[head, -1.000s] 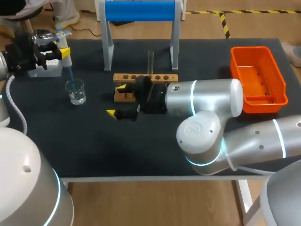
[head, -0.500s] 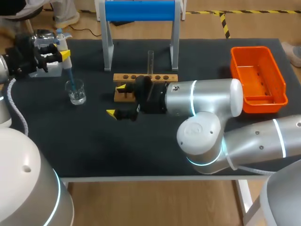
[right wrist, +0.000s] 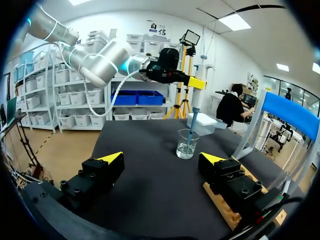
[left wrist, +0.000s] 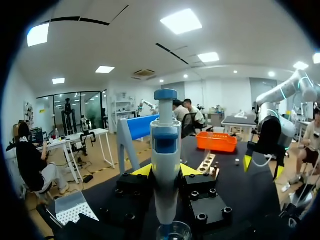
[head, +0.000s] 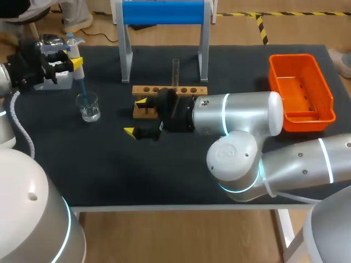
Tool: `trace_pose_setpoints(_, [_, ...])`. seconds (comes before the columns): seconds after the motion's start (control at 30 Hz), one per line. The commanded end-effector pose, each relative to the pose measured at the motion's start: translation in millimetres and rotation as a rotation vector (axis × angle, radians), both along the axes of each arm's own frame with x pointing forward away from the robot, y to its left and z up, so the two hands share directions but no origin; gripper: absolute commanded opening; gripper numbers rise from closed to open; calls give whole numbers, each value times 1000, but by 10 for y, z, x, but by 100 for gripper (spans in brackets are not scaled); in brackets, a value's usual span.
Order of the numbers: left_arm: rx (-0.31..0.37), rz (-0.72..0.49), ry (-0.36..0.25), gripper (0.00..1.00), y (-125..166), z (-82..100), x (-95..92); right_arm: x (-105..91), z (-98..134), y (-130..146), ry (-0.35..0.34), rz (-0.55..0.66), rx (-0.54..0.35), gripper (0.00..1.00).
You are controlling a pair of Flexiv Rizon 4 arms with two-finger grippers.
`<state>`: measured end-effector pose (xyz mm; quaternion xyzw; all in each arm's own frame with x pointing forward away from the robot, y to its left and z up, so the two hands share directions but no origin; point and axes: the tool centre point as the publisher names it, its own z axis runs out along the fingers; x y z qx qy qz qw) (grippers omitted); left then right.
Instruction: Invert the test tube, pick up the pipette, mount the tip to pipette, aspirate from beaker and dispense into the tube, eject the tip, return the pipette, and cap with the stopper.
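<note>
My left gripper [head: 64,61] is shut on the white and blue pipette [left wrist: 166,165] at the table's far left. It holds the pipette upright, with the yellow fingers [left wrist: 142,170] on either side. The blue tip [head: 82,92] points down into the glass beaker [head: 88,107], which holds clear liquid. In the right wrist view the pipette [right wrist: 198,95] stands over the beaker [right wrist: 186,144], ahead of my right gripper [right wrist: 162,162]. My right gripper [head: 136,116] is open and holds nothing, in front of the wooden rack [head: 189,90]. A test tube [head: 175,71] stands upright in the rack.
An orange bin [head: 300,118] sits at the right side. A blue roll on a white stand [head: 164,13] is behind the rack. A white tip box [head: 55,82] lies under my left gripper. The rack's near end [right wrist: 235,210] is beside my right finger.
My left gripper has kept still with the pipette, the tip staying over the beaker. The right arm has not moved.
</note>
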<state>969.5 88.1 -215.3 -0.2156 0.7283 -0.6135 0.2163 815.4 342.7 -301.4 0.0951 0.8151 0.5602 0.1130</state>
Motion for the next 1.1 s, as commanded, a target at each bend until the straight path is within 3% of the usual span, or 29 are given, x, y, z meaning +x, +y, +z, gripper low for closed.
trace_pose_setpoints(0.03, [0, 3, -2, 0, 0, 2, -9, 2, 8, -21, 2, 4, -1, 100])
trace_pose_setpoints(0.4, [0, 3, -2, 0, 0, 2, -9, -23, 104, -88, 2, 18, -12, 100])
trace_pose_setpoints(0.83, [0, 3, -2, 0, 0, 2, -9, -89, 904, -493, 10, 138, -72, 100])
trace_pose_setpoints(1.1, [0, 3, -2, 0, 0, 2, -9, 120, 1247, -542, 21, 232, -157, 100])
